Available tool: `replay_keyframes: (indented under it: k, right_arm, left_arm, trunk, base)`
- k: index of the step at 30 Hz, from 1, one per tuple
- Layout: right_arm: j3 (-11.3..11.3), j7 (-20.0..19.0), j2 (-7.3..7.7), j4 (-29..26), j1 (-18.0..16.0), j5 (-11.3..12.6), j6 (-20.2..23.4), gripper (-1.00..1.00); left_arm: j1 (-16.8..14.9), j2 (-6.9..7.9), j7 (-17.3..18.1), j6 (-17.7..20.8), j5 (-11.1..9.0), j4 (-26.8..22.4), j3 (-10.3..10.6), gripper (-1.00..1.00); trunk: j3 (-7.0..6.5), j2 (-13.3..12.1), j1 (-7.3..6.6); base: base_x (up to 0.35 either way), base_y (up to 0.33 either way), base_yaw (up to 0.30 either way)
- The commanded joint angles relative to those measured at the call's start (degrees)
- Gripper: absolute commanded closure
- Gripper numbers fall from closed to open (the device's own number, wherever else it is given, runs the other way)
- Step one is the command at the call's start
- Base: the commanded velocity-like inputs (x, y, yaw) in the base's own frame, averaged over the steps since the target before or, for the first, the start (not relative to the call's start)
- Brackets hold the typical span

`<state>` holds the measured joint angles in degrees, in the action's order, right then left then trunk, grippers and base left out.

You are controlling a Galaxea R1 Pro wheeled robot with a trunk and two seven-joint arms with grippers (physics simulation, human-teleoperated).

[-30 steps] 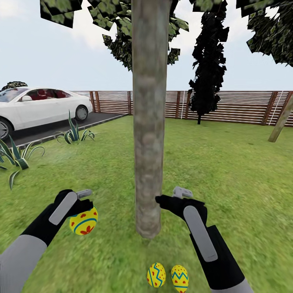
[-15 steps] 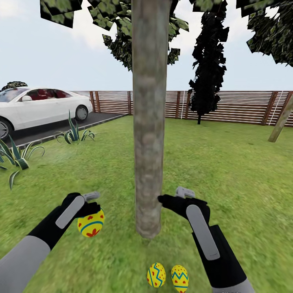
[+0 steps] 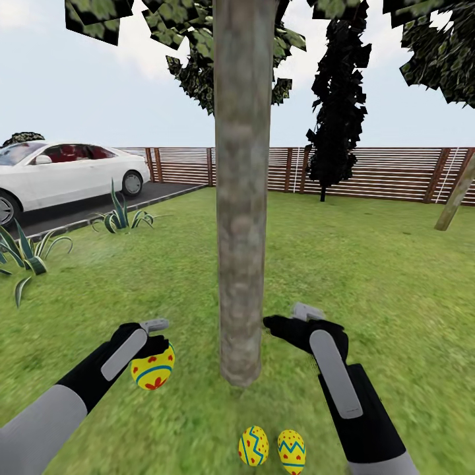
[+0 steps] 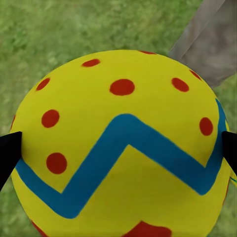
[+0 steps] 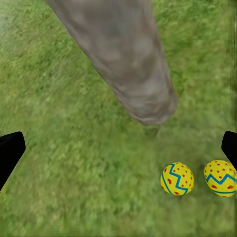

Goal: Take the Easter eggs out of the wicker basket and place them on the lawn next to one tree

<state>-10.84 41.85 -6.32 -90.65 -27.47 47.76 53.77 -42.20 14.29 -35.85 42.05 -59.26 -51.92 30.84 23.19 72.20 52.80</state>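
— Where do the eggs sit?

— Two small yellow eggs with blue zigzag lines and red marks (image 3: 253, 446) (image 3: 291, 451) lie side by side on the mottled green lawn (image 3: 369, 284), just in front of the foot of the thick grey-brown tree trunk (image 3: 241, 218). In the right wrist view both (image 5: 177, 178) (image 5: 220, 178) rest near the trunk's base (image 5: 129, 64).

— And the third?

— The left gripper (image 3: 157, 344) has its jaws clamped on it: a yellow egg with a blue band and red spots (image 3: 152, 368), held above the grass to the left of the trunk. The left wrist view shows it (image 4: 121, 148) close up between the dark fingertips (image 4: 9, 153).

— The right gripper?

— The right gripper (image 3: 280, 326) hovers beside the trunk, jaws spread wide apart, holding nothing.

— Anything behind?

— A brown slatted fence (image 3: 389, 173) and a white car (image 3: 63, 173) on the asphalt.
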Motion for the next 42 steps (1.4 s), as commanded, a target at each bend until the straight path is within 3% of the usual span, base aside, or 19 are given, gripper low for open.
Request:
replay_keyframes:
  k: [1,7,21,24,27,35,42]
  right_arm:
    - [0.48,0.60,0.15,-0.05,-0.05,0.58,0.11,-1.00]
    - [1.36,0.60,0.48,-0.04,-0.05,0.58,0.11,-1.00]
    - [1.42,0.60,0.52,-0.05,-0.04,0.50,0.11,-1.00]
    - [1.36,0.60,0.52,-0.04,-0.04,0.52,0.11,-1.00]
    - [1.35,0.60,0.46,0.01,-0.04,0.56,0.11,-1.00]
    - [1.35,0.60,0.52,-0.05,-0.04,0.58,0.11,-1.00]
    - [0.97,0.60,0.44,-0.06,-0.04,0.58,0.11,-1.00]
  left_arm:
    - [-0.07,0.06,-0.58,-0.07,-0.60,-0.10,0.26,1.00]
    - [-0.07,0.11,-0.55,-0.11,-0.60,-0.07,0.27,1.00]
    - [-0.07,0.30,-0.52,0.29,-0.61,-0.79,0.37,1.00]
    - [-0.02,0.46,-0.50,1.12,1.95,-1.07,0.44,1.00]
    - [0.00,0.40,-0.39,1.92,3.05,-1.13,0.10,1.00]
    - [0.02,0.23,-0.73,1.55,3.44,-1.25,-0.01,1.00]
    - [0.02,0.15,-0.58,1.04,3.51,-0.83,0.34,1.00]
  trunk:
    - [0.07,0.05,0.00]
    - [0.97,2.05,1.10]
    - [0.97,2.05,1.10]
    - [0.97,2.05,1.10]
    - [0.97,2.05,1.10]
    - [0.97,2.05,1.10]
    - [2.23,4.86,2.64]
  base:
    - [0.000,0.000,0.000]
    - [0.000,0.000,0.000]
    - [0.000,0.000,0.000]
    - [0.000,0.000,0.000]
    - [0.000,0.000,0.000]
    - [0.000,0.000,0.000]
    - [0.000,0.000,0.000]
